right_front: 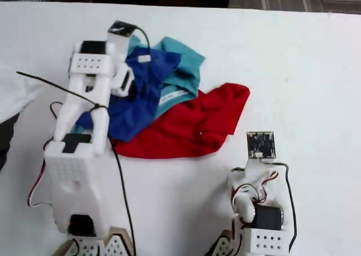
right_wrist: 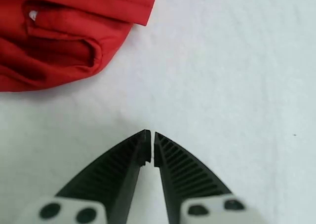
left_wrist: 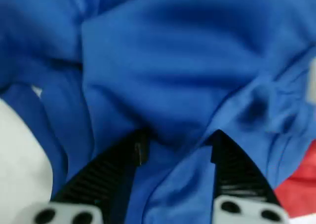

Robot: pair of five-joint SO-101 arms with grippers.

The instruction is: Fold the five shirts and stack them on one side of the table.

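Nearest the arm bases, the right gripper (right_wrist: 152, 147) hangs over bare table (right_front: 304, 70) with its jaws pressed together and nothing between them. The closest cloth to it, the red shirt (right_front: 186, 126), lies off at about 10 o'clock. That shirt sprawls across the middle of the table with its long axis running roughly from 8 o'clock to 2 o'clock, and its edge lies near the right gripper's tips without touching them. Further out, the left gripper (left_wrist: 178, 142) is down on the blue shirt (right_front: 141, 92). Its jaws are partly open and straddle a raised ridge of blue cloth, but they have not closed on it. The blue shirt lies crumpled beside the red one and runs from about 7 o'clock to 1 o'clock. Farthest away, a teal shirt (right_front: 183, 70) pokes out from under the blue at about 1 o'clock. I'd say the left arm is plainly the nearer one for the blue shirt, and the fold sits straight between its jaws, so closing them there ought to catch it. Some white fabric (right_front: 14, 95) lies at the table's 9 o'clock edge, and I cannot tell whether it is a shirt.
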